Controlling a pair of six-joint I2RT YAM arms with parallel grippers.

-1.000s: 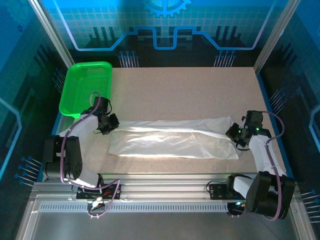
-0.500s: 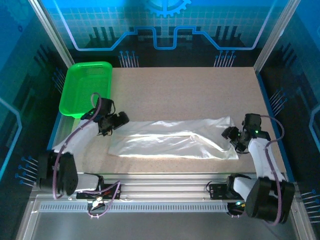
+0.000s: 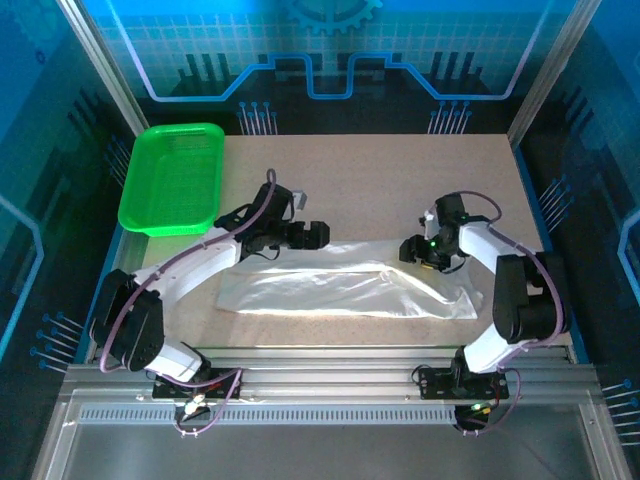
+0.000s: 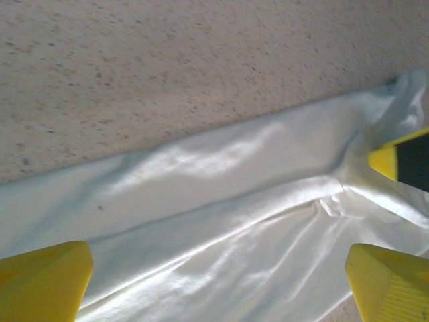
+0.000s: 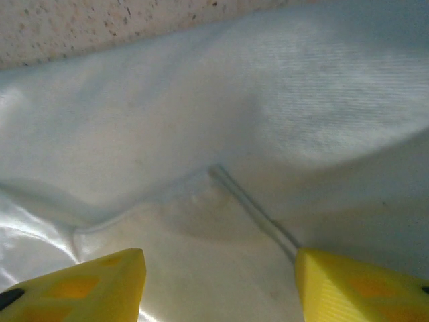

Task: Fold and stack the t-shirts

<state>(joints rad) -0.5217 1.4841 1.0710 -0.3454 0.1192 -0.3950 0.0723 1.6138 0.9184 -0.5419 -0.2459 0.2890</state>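
Top view: white t-shirt point(image 3: 345, 285) laid as a long narrow band, left to right, on the near half of the speckled table point(image 3: 380, 180); right end bunched and a little wider. At the far left corner, green basket point(image 3: 172, 175), well apart from the cloth. Over the band's far edge, left of its middle: left gripper point(image 3: 320, 235), jaws spread wide, grips nothing. Over the same edge toward the right end, facing it: right gripper point(image 3: 408, 250); cannot tell its jaw gap from this height. Left wrist view: two yellow fingertips point(image 4: 43, 278) at the bottom corners, far apart, glossy white cloth across the gap between them; a seam running diagonally through the fabric, bare tabletop above the far edge, a yellow-and-black piece at the right border, too cropped to identify. Right wrist view: yellow fingertips point(image 5: 100, 285) parted to a middling gap, nothing pinched between; plain white fabric with a raised seam just ahead of them, thin strip of table along the top edge
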